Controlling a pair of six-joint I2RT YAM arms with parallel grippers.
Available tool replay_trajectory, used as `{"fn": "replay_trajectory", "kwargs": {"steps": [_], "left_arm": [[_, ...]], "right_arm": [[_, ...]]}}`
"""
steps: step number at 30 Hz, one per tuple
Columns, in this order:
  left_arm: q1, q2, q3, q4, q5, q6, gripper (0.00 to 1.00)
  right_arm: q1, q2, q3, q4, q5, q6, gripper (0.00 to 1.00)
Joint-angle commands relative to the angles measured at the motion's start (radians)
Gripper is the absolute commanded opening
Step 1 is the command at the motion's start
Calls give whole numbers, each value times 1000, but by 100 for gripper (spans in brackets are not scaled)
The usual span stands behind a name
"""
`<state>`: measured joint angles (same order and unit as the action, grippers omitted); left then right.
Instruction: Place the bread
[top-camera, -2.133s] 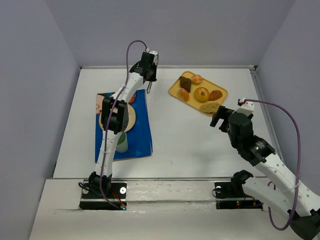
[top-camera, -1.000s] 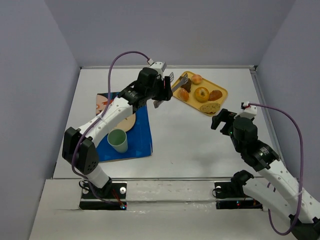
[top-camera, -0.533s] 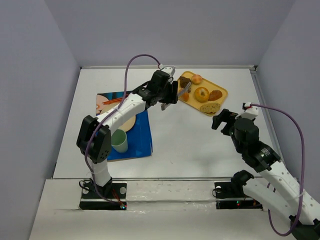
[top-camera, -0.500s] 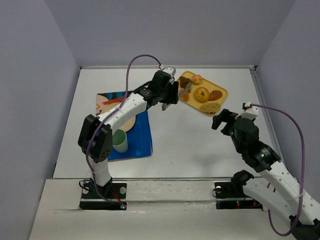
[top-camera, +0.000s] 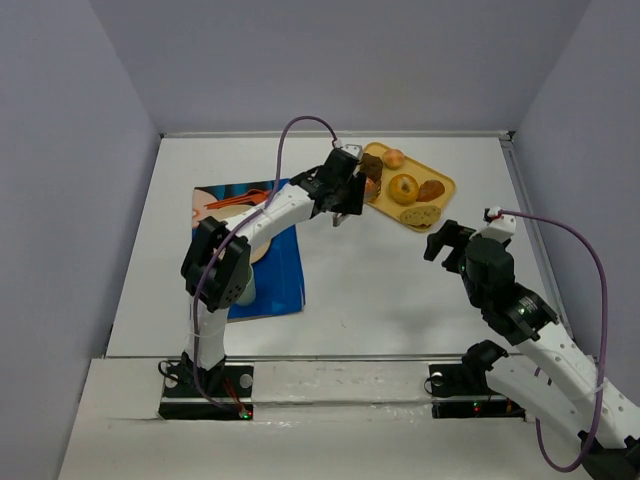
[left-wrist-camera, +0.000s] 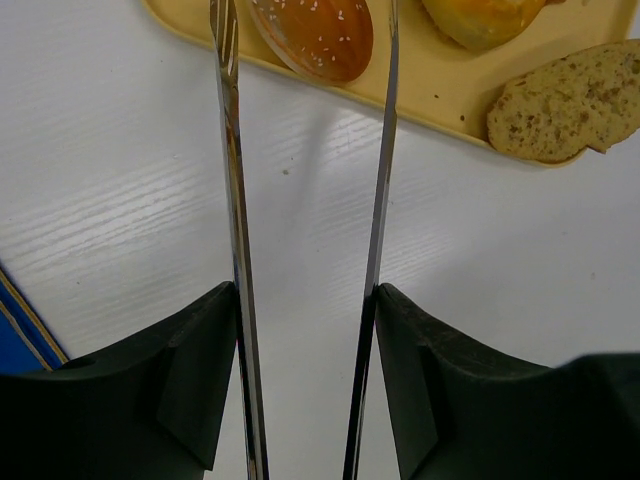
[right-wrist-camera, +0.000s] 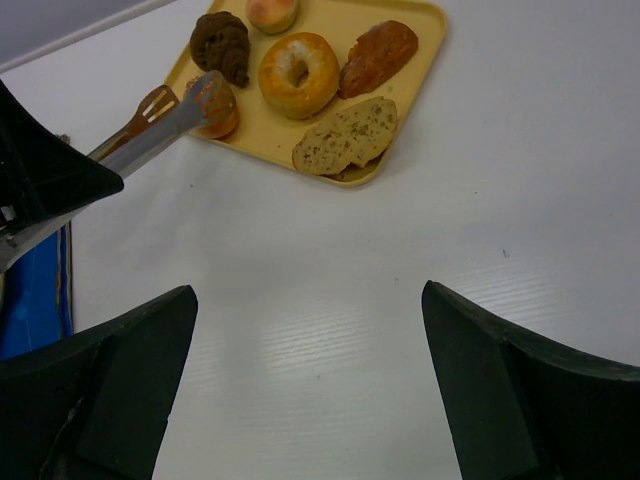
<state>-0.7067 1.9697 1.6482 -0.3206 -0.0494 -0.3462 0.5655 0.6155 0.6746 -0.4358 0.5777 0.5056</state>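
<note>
The bread (left-wrist-camera: 310, 35), a small oval golden-orange roll, lies on the near-left part of the yellow tray (left-wrist-camera: 440, 95). It also shows in the right wrist view (right-wrist-camera: 218, 110) and the top view (top-camera: 372, 189). My left gripper (left-wrist-camera: 305, 300) (top-camera: 347, 196) is part open, holding metal tongs (left-wrist-camera: 232, 180) (right-wrist-camera: 150, 125). The tong arms are spread, with their tips at either side of the roll. I cannot tell whether they touch it. My right gripper (right-wrist-camera: 308, 300) (top-camera: 447, 238) is open and empty above the bare table, near the tray's front.
The tray (top-camera: 447, 185) also holds a ring-shaped bun (right-wrist-camera: 297, 73), a dark muffin (right-wrist-camera: 222, 45), a pale round bun (right-wrist-camera: 270, 12), a reddish pastry (right-wrist-camera: 377, 57) and a seeded slice (right-wrist-camera: 345, 135). A blue mat (top-camera: 280, 270) lies at the left.
My left arm has swung right from the back of the mat to the tray, carrying the tongs up to the roll. The right arm has barely moved.
</note>
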Motion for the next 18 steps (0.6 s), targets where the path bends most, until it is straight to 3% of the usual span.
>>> {"fn": "replay_trajectory", "kwargs": {"steps": [1, 7, 15, 18], "left_arm": [[-10, 11, 64, 2, 22, -2, 65], [-8, 54, 97, -14, 20, -10, 61], [-11, 17, 114, -25, -13, -13, 32], [-11, -32, 113, -25, -18, -16, 26]], "right_arm": [[4, -7, -1, 43, 42, 13, 100], [4, -5, -7, 43, 54, 16, 100], [4, -3, -9, 43, 56, 19, 100], [4, -5, -9, 43, 56, 19, 100]]}}
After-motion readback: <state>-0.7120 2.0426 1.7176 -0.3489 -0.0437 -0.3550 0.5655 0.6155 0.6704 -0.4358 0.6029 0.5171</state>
